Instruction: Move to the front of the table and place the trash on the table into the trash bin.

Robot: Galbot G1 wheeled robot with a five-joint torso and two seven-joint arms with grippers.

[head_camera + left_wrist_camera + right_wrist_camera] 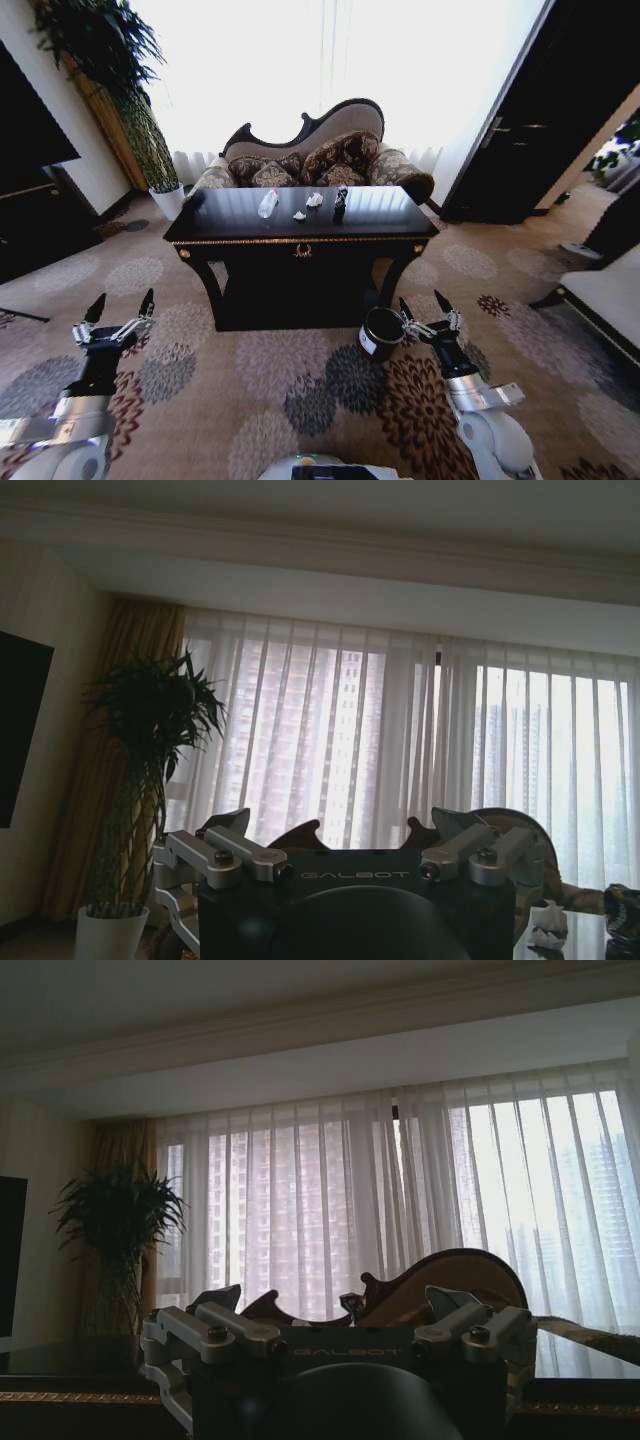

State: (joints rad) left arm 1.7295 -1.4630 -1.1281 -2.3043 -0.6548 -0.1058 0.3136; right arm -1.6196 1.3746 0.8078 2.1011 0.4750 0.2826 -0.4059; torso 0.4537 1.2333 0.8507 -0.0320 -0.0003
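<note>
The glossy black table (230,232) stands ahead at mid view. On its top lie a clear bottle (267,204), two white paper scraps (299,215) (314,200) and a dark can (340,203). The round dark trash bin (378,335) sits on the carpet by the table's front right leg. My right gripper (424,305) is open, raised just right of the bin's rim. My left gripper (120,312) is open too, out over the carpet, left of the table. Past the left gripper (340,828), the left wrist view catches a paper scrap (548,925) and the can (622,910). The right gripper (340,1302) faces the table edge (60,1396).
A patterned sofa (320,150) stands close behind the table. A white plant pot (167,200) with a tall plant sits at the back left. A dark cabinet (30,215) lines the left wall and a dark door (520,120) the right. Patterned carpet (300,400) lies between me and the table.
</note>
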